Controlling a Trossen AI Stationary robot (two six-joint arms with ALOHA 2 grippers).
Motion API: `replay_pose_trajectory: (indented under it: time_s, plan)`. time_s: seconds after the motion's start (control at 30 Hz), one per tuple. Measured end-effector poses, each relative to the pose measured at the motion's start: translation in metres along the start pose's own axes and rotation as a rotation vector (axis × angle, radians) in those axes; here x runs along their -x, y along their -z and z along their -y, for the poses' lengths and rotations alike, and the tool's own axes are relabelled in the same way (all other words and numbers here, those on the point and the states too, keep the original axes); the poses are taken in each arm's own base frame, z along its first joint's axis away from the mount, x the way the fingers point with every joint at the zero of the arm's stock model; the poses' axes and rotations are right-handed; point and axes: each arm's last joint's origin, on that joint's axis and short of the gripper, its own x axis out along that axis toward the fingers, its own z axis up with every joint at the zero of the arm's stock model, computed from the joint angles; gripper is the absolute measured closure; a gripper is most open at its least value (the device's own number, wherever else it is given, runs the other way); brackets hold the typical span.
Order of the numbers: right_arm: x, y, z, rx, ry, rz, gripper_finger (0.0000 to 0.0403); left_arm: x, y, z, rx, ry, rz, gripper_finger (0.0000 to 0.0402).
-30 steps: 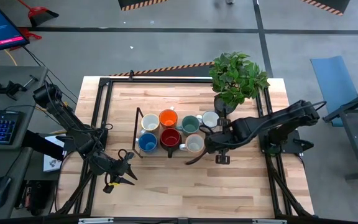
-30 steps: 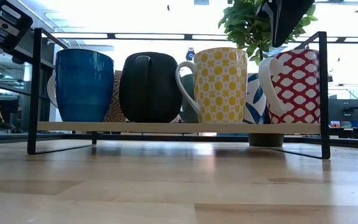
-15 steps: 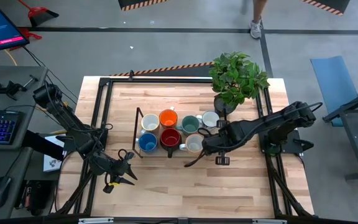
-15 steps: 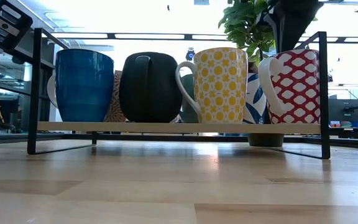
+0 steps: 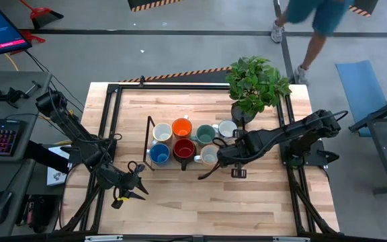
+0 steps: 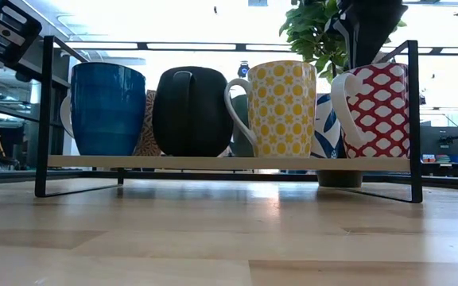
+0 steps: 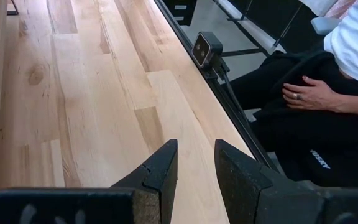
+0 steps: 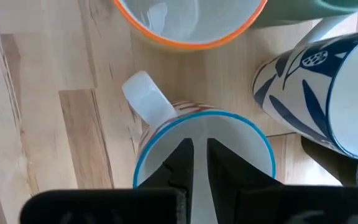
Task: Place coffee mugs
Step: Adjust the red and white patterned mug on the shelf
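The left gripper [image 5: 138, 181] waits near the table's front-left edge, fingers slightly apart, holding nothing. The coffee mugs [image 5: 183, 140] crowd the rack [image 5: 148, 132]; the right gripper [image 8: 193, 163], fingers nearly closed, hangs over the red-patterned mug [image 8: 204, 149]'s mouth. It should probably lift straight up, since neighbouring mugs sit close and free tabletop lies nearer the front.

No readable text shows on the mugs, the rack or the tabletop; a small logo on the seated person's dark trousers [image 7: 321, 155] reads HUSKY.
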Motion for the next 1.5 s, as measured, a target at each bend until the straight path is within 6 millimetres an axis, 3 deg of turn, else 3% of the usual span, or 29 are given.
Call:
replay_pose_trajectory:
  time_s: [1.03, 1.5]
  plan:
    - [0.0005, -0.0085, -0.0016, 0.011, -0.038, 0.082, 0.0380, 0.0000, 0.0000, 0.0000, 0.000, 0.000, 0.000, 0.0307]
    - [-0.0001, -0.0047, 0.0021, 0.006, -0.013, 0.038, 0.0380, 0.0000, 0.0000, 0.0000, 0.000, 0.000, 0.000, 0.0307]
